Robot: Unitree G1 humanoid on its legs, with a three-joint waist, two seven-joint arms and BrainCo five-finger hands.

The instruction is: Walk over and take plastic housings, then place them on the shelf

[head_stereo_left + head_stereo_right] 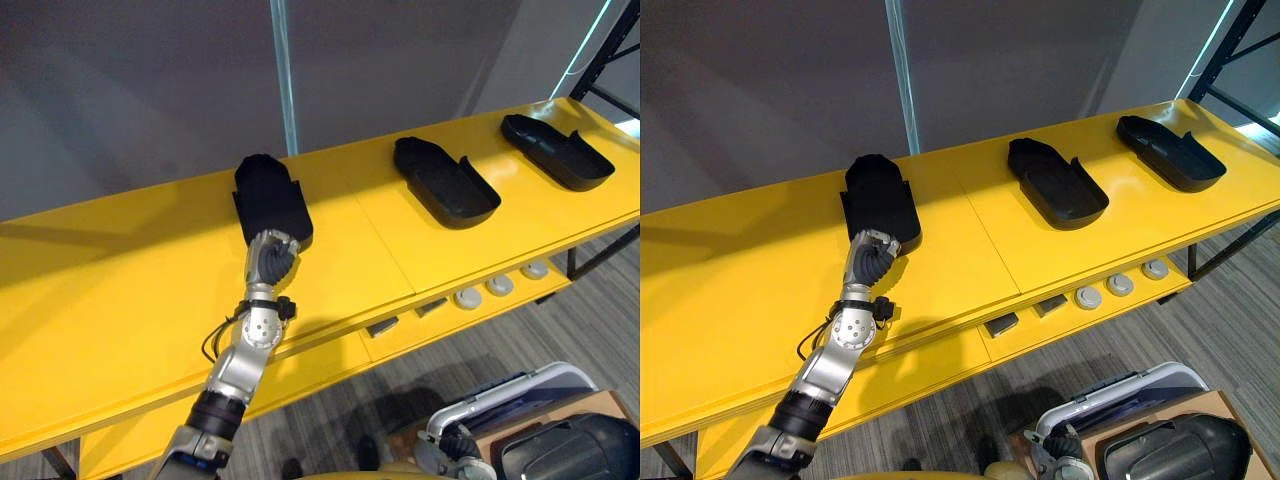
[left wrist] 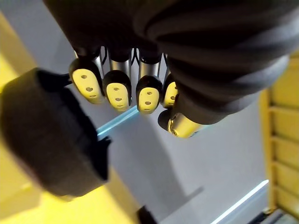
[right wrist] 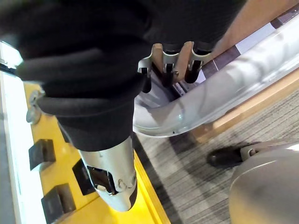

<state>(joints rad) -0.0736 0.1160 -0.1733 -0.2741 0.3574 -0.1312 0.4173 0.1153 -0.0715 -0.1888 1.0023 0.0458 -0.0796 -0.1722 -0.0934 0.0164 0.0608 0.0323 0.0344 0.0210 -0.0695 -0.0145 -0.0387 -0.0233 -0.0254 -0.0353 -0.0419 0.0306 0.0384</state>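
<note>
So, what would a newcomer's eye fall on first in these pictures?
The bright yellow shelf carries a left housing, a middle housing and a right housing, all black plastic. The left hand is at the left housing's near end. The right hand hangs low by a grey bin.

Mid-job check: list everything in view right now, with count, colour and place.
shelf: one, yellow, across the view
plastic housings: three, black, on the shelf top: left, middle, right
round discs: three, pale grey, lower level, right
small blocks: two, dark grey, lower level, beside the discs
tub: one, grey, floor, lower right
cardboard box: one, brown, beside the tub
left hand: at the left housing's near end, fingers closed, holding nothing
right hand: at the tub's rim
</note>
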